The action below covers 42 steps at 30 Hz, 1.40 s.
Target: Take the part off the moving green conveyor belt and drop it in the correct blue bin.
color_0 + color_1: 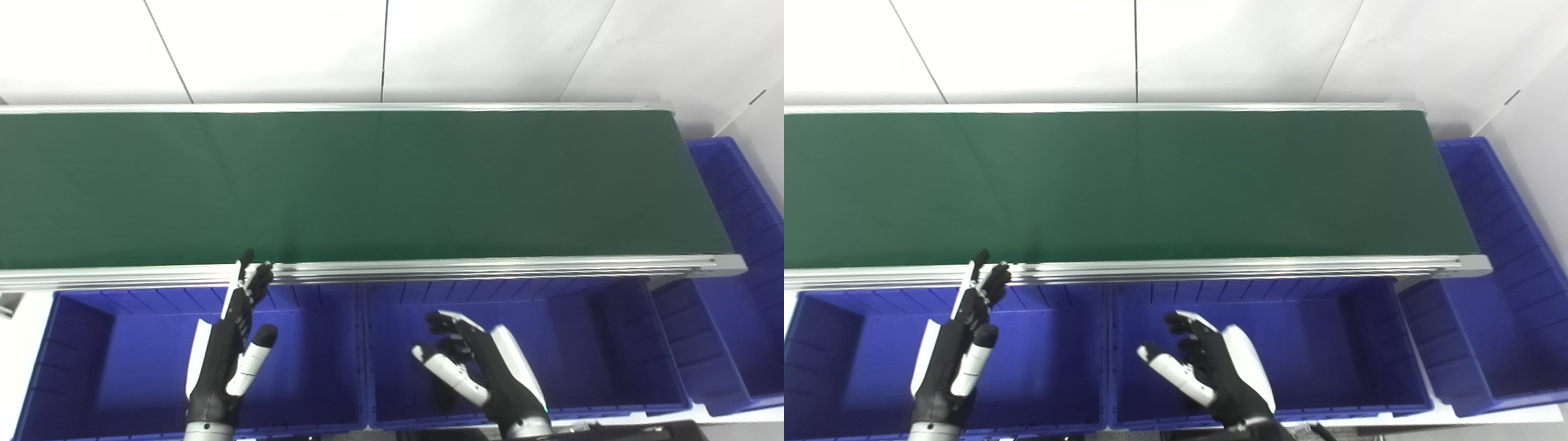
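The green conveyor belt [367, 184] runs across the picture with no part on it. My left hand [229, 349] hovers open over the left blue bin [86, 367], fingers stretched up to the belt's near rail. Over the middle blue bin [588, 343], my right hand [478, 367] is open too, its fingers loosely curled and nothing in them. Neither hand touches the belt surface.
A third blue bin [741, 202] stands past the belt's right end. An aluminium rail [490, 267] edges the belt's near side above the bins. White wall panels stand behind the belt.
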Each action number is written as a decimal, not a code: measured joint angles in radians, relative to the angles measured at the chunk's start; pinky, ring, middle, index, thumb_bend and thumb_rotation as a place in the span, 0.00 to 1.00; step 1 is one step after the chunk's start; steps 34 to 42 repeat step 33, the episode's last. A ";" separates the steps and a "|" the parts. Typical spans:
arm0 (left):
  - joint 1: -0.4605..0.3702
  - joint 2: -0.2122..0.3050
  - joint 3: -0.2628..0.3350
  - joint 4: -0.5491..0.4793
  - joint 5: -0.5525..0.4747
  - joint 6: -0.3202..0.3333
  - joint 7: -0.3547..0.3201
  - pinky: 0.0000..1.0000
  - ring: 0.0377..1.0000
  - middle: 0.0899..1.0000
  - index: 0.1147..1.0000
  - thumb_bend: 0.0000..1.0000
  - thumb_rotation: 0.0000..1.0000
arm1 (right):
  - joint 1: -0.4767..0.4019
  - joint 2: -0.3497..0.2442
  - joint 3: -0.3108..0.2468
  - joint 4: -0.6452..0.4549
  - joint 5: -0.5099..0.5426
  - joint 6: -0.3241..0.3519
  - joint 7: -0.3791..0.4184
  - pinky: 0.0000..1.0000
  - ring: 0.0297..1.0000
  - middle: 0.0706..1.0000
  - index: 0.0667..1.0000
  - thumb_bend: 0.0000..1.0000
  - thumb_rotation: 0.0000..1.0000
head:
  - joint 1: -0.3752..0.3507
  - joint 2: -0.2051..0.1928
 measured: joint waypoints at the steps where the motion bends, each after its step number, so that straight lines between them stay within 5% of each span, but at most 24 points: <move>1: 0.003 0.001 0.000 0.002 0.000 0.001 0.000 0.89 0.90 0.92 1.00 0.69 0.90 | 0.008 0.000 -0.005 0.031 0.053 -0.044 -0.019 0.74 0.74 0.78 0.78 0.67 0.76 | 0.011 -0.018; 5: 0.004 0.002 0.001 0.012 0.000 0.001 0.000 0.87 0.89 0.91 0.99 0.72 0.93 | 0.012 -0.006 -0.011 0.170 0.159 -0.208 -0.083 0.79 0.79 0.82 0.83 0.77 0.87 | 0.020 -0.049; 12: 0.015 0.001 -0.003 0.046 0.001 -0.013 0.001 0.87 0.89 0.90 0.99 0.75 0.93 | -0.020 -0.027 0.028 0.376 0.176 -0.472 -0.218 0.92 0.94 0.94 0.93 0.86 0.96 | 0.052 -0.080; 17: 0.028 0.001 -0.004 0.047 0.021 -0.116 0.013 0.85 0.88 0.90 0.98 0.73 0.92 | -0.062 -0.076 0.102 0.400 0.177 -0.664 -0.341 0.94 0.95 0.96 0.96 0.89 1.00 | 0.090 -0.100; 28: 0.026 -0.009 -0.007 0.097 0.067 -0.171 0.039 0.76 0.83 0.86 0.92 0.67 0.87 | -0.115 -0.156 0.215 0.437 0.225 -0.672 -0.470 0.94 0.94 0.97 1.00 0.95 1.00 | 0.163 -0.126; 33: 0.026 -0.010 -0.002 0.100 0.088 -0.201 0.047 0.78 0.87 0.88 0.91 0.71 0.90 | -0.114 -0.157 0.219 0.441 0.326 -0.672 -0.456 0.92 0.92 0.98 1.00 0.93 1.00 | 0.150 -0.126; 42: 0.026 -0.010 -0.002 0.100 0.088 -0.201 0.047 0.78 0.87 0.88 0.91 0.71 0.90 | -0.114 -0.157 0.219 0.441 0.326 -0.672 -0.456 0.92 0.92 0.98 1.00 0.93 1.00 | 0.150 -0.126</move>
